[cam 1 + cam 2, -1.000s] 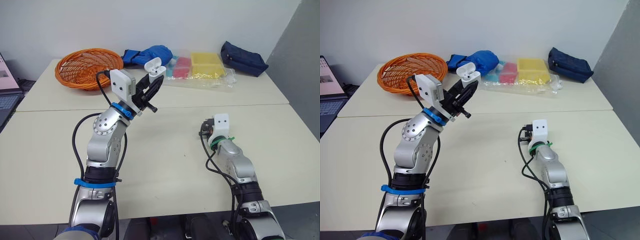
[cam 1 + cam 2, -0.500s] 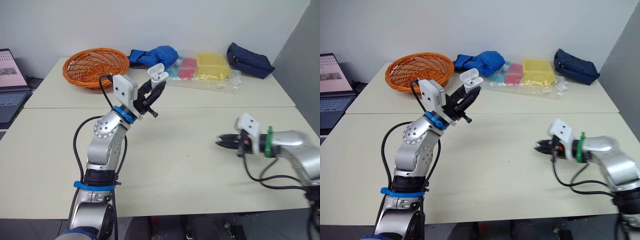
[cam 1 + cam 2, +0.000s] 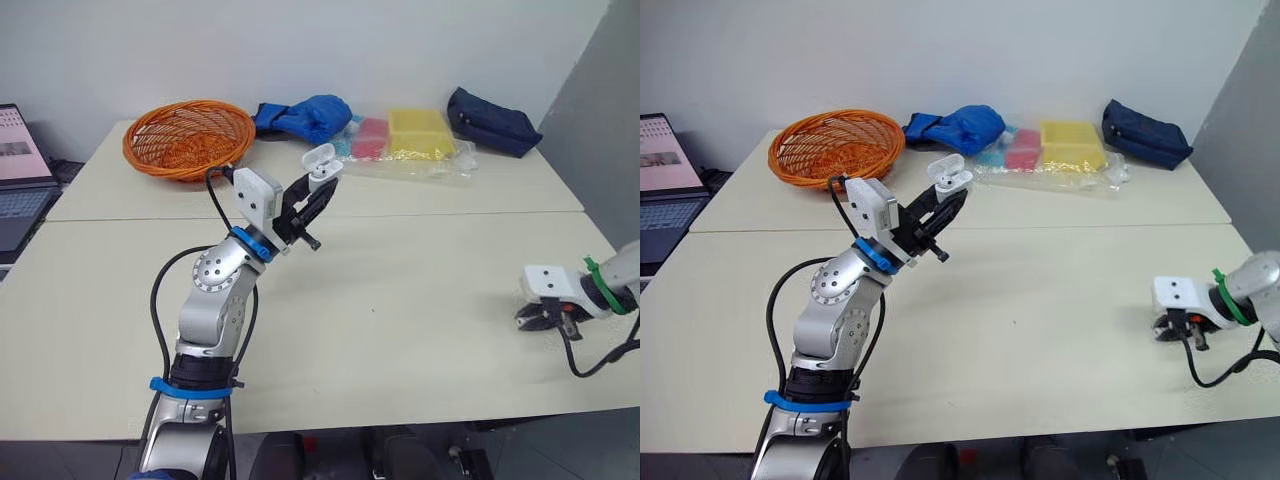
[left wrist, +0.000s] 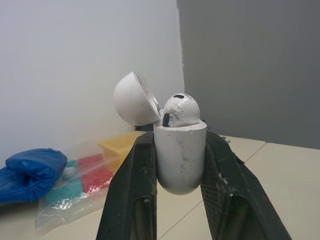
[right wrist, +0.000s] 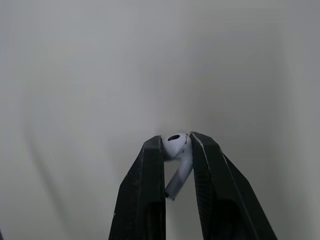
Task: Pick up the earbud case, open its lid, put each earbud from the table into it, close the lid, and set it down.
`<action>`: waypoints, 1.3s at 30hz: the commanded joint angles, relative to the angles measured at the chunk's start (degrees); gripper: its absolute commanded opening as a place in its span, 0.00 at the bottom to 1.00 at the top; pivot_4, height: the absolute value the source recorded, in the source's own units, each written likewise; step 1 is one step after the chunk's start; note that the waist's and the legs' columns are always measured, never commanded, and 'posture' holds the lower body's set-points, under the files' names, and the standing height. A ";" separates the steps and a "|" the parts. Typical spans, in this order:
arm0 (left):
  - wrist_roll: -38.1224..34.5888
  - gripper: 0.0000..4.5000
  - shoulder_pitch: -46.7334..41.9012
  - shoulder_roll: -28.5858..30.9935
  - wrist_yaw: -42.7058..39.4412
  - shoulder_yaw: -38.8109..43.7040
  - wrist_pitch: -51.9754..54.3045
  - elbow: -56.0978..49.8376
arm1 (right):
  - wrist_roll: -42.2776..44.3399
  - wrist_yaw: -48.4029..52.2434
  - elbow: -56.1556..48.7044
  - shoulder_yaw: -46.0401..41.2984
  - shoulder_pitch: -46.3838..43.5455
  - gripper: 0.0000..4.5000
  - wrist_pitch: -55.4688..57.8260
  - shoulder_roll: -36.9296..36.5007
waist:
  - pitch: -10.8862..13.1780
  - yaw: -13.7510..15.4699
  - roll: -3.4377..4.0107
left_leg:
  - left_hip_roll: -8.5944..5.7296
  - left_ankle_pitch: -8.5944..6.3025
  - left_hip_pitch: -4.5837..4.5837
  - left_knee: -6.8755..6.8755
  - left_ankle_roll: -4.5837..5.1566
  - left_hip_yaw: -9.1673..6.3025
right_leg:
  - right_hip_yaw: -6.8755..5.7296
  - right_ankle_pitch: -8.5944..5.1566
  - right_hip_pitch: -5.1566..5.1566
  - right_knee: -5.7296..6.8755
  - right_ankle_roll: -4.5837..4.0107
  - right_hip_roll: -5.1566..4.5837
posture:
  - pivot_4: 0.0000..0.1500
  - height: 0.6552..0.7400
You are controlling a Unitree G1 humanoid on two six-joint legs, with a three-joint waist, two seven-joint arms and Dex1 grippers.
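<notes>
Above a pale table [image 3: 400, 290], the left gripper [image 3: 322, 192] clamps the open-lidded earbud case [image 4: 180, 155] containing one earbud [image 4: 181, 107]; near right, the right gripper [image 3: 532, 316] pinches a second earbud [image 5: 177, 159].

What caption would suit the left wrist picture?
Left gripper holds the open earbud case, one earbud seated inside.
</notes>
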 commanded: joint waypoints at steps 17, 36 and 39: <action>-0.85 0.17 -0.02 -0.40 1.68 -0.93 1.80 -4.37 | -7.64 -1.68 4.88 -1.22 -1.67 0.09 -0.88 -0.73 | -0.01 -0.04 0.00 | 0.00 0.01 0.09 0.02 -0.01 -0.03 | 0.01 0.01 0.04 0.09 0.00 0.02 | 1.00 1.00; -1.55 0.17 0.81 -0.54 2.42 -1.10 3.94 -6.45 | -7.41 -2.59 6.88 -3.35 0.60 0.72 -2.78 -1.42 | -0.01 -0.12 0.00 | -0.03 0.00 0.25 0.55 -0.01 -0.07 | -0.02 0.14 0.48 0.05 0.09 -0.06 | 1.00 1.00; -1.66 0.17 1.24 -0.62 2.51 -1.29 3.87 -6.62 | -7.43 -2.49 6.79 -3.49 0.65 0.72 -1.81 -1.40 | 0.00 -0.09 0.00 | -0.03 0.00 0.23 0.53 -0.01 -0.08 | -0.03 0.15 0.48 0.03 0.11 -0.06 | 1.00 1.00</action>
